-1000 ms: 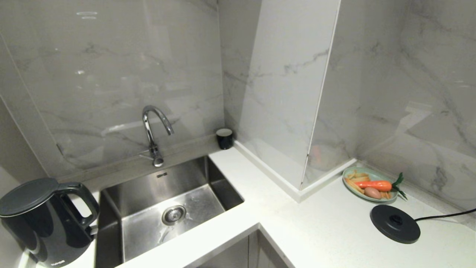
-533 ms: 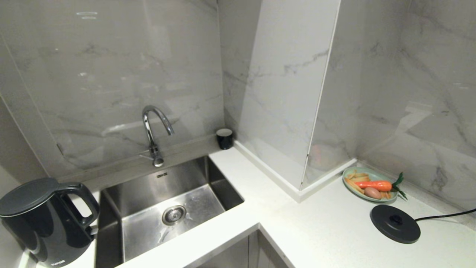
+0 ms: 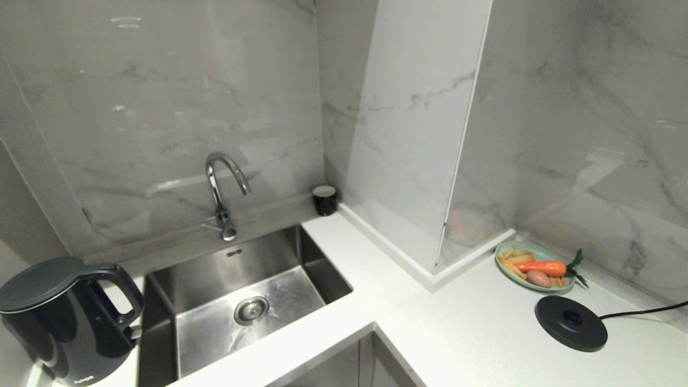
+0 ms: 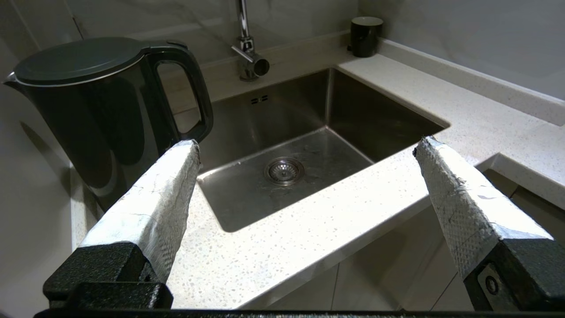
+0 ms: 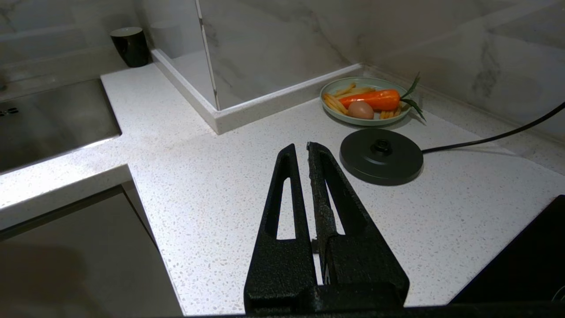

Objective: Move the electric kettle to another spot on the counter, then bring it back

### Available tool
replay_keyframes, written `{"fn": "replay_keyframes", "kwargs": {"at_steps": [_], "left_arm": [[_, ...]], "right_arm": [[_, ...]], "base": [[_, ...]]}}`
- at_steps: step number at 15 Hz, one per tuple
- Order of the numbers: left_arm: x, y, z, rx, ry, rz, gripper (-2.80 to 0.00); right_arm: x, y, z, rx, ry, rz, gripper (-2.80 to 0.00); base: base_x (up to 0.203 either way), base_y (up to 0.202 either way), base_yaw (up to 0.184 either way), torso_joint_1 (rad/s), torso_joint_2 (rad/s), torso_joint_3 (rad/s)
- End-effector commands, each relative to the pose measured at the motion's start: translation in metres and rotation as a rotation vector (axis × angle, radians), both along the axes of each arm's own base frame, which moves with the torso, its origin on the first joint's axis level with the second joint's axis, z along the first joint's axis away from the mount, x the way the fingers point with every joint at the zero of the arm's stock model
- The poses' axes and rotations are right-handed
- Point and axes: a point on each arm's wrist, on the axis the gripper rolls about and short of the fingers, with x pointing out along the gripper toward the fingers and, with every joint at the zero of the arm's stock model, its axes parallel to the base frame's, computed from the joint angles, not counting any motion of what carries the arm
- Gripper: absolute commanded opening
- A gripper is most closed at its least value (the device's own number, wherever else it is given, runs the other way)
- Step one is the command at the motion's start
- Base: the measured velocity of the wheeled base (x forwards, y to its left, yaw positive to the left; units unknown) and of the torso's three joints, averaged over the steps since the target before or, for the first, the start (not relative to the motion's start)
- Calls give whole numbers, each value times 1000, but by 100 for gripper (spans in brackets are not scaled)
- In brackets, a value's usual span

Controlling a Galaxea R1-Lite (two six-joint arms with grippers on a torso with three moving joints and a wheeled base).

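While the electric kettle stands left of the sink, off its base, the left gripper hangs with jaws wide and empty; next, its handle needs grasping for the return.

A tall, glossy black cylindrical electric kettle with a flat round lid and big loop handle stands upright at the far left of the white speckled stone counter, just beside the sink, lid closed.
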Motion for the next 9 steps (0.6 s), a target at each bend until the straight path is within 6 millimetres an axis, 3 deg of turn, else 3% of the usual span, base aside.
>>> {"fn": "replay_keyframes", "kwargs": {"at_steps": [1, 2, 3, 9], "left_arm": [[0, 0, 0, 0, 2, 0, 0], [0, 0, 0, 0, 2, 0, -98], [0, 0, 0, 0, 1, 0, -280], [0, 0, 0, 0, 3, -2, -280]], "right_arm": [[0, 0, 0, 0, 0, 0, -280], [0, 0, 0, 0, 0, 1, -280], [0, 0, 0, 0, 0, 0, -280], [0, 0, 0, 0, 0, 1, -280]], "base": [[0, 0, 0, 0, 0, 0], [0, 0, 0, 0, 0, 0], [0, 0, 0, 0, 0, 0], [0, 0, 0, 0, 0, 0]]}}
